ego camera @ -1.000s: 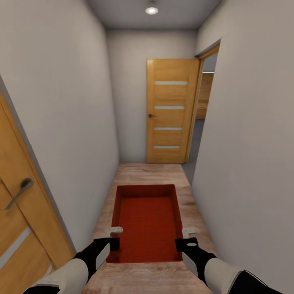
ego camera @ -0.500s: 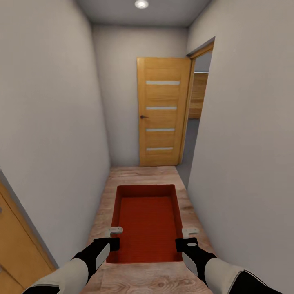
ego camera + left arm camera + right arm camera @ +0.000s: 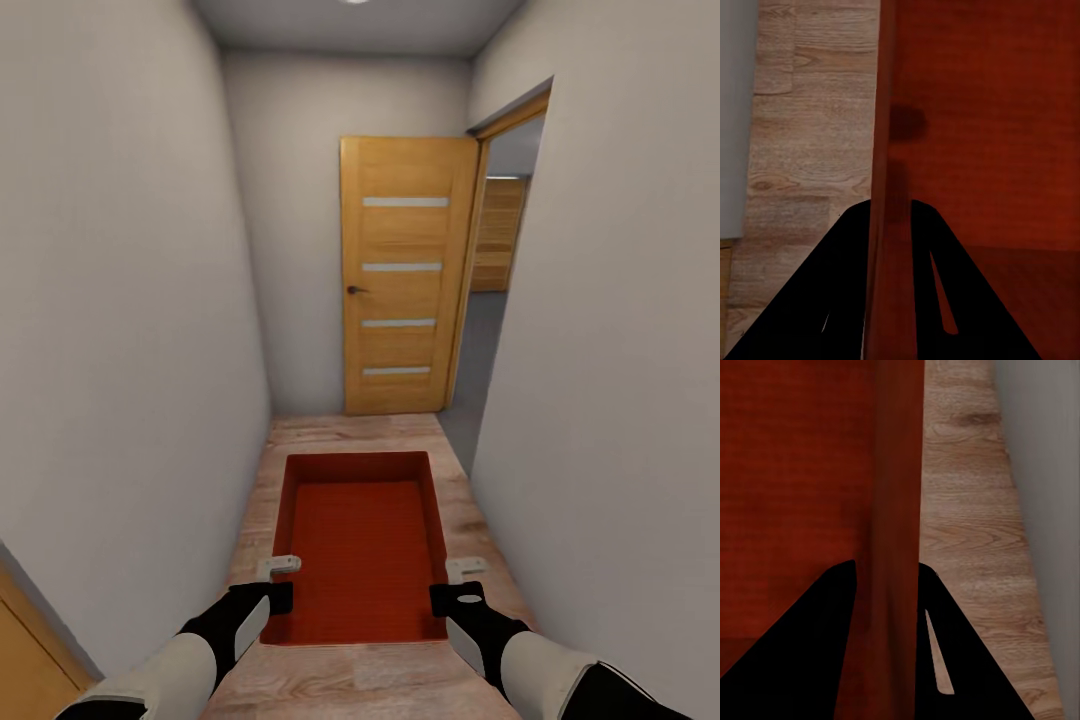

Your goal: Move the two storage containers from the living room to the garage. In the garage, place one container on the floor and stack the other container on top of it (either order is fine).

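Observation:
One orange-red storage container (image 3: 360,545) hangs level in front of me over the light wood plank floor of a narrow hallway, open side up and empty. My left gripper (image 3: 275,582) is shut on its left wall near the close end. My right gripper (image 3: 456,582) is shut on its right wall opposite. In the left wrist view the container wall (image 3: 889,135) runs between the dark fingers of the left gripper (image 3: 891,208). The right wrist view shows the other wall (image 3: 900,472) clamped the same way by the right gripper (image 3: 886,568).
Pale walls stand close on both sides. A wooden door with pale stripes (image 3: 400,280) stands swung open at the hallway's end. Beside it on the right an open doorway (image 3: 490,300) shows grey floor beyond. Plank floor (image 3: 350,435) runs ahead of the container.
The view has shifted as the base moved along the hallway: the wooden door at the left has almost left the picture. Both grippers and the container keep their places relative to me.

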Tool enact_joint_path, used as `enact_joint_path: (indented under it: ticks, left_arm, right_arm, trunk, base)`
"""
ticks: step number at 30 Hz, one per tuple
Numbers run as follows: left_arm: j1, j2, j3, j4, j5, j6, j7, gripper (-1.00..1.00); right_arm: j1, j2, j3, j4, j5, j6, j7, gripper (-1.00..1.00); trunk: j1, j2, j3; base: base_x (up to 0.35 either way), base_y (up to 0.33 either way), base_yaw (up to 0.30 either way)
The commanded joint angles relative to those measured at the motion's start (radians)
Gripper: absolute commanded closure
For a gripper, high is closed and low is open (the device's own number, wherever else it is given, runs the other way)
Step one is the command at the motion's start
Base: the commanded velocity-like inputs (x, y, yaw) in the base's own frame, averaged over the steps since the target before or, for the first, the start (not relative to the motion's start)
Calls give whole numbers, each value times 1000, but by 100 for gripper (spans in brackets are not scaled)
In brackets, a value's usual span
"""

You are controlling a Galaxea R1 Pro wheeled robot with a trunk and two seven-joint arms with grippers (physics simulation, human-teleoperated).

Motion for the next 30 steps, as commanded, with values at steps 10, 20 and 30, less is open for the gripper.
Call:
enact_joint_path:
  ticks: [10, 20, 30]
  left_arm:
    - [-1, 1, 2, -5, -4, 6, 12, 100]
    - [-1, 1, 2, -5, -4, 6, 12, 100]
    - [-1, 2, 2, -5, -4, 6, 12, 100]
  right_arm:
    - [-1, -2, 1, 2, -17, 0, -7, 100]
    - [-1, -2, 1, 2, -17, -1, -7, 100]
    - [-1, -2, 1, 2, -17, 0, -7, 100]
  trunk:
    - [1, -2, -2]
    - [1, -2, -2]
    - [1, -2, -2]
  base:
    - [323, 9, 0]
    - [323, 0, 0]
    - [323, 0, 0]
